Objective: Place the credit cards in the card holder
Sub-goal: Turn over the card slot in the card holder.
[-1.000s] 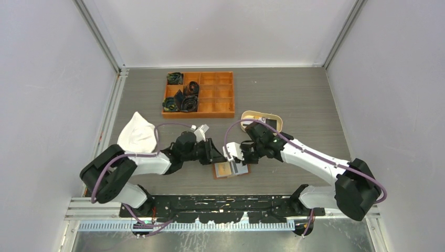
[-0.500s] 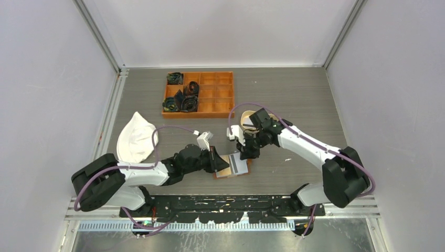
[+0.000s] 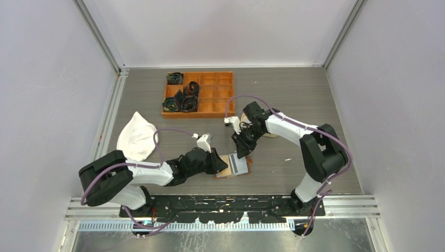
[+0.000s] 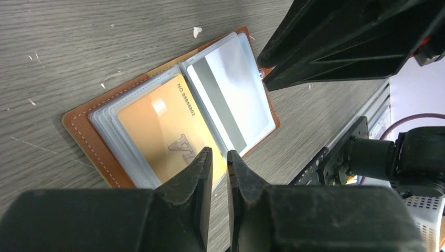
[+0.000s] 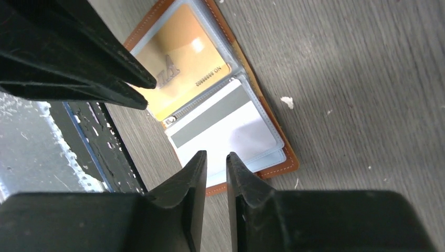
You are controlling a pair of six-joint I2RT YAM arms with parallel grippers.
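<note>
Card holder [image 3: 232,166] open flat on grey table [image 3: 304,94], close to 6 o'clock edge, between both arms. Brown leather cover underneath, clear plastic sleeves on top. Gold card [image 4: 157,123] under 1 sleeve. Striped card [image 4: 231,97], white-grey with 1 dark band, under neighbouring sleeve, at gold card's 3 o'clock in top view.

Left gripper [image 3: 220,163] at holder's 9 o'clock. Fingers drawn almost together, only thin slit between, nothing held. In own wrist view, tips poised over gold card's near edge; contact impossible to judge.

Right gripper [image 3: 243,150] just at holder's 12 o'clock, reaching down toward 6 o'clock. Fingers likewise nearly closed, narrow gap, nothing gripped. In own wrist view, tips above striped card's outer edge, with no clear touch visible.

2 grippers near each other across open holder, each visible in other's wrist view as dark wedge.

Orange box [image 3: 198,93] well apart at holder's 11 o'clock, with dark rolled items [image 3: 190,102] in left compartments. White cloth [image 3: 135,137] at holder's 10 o'clock, beside left arm's cable.
</note>
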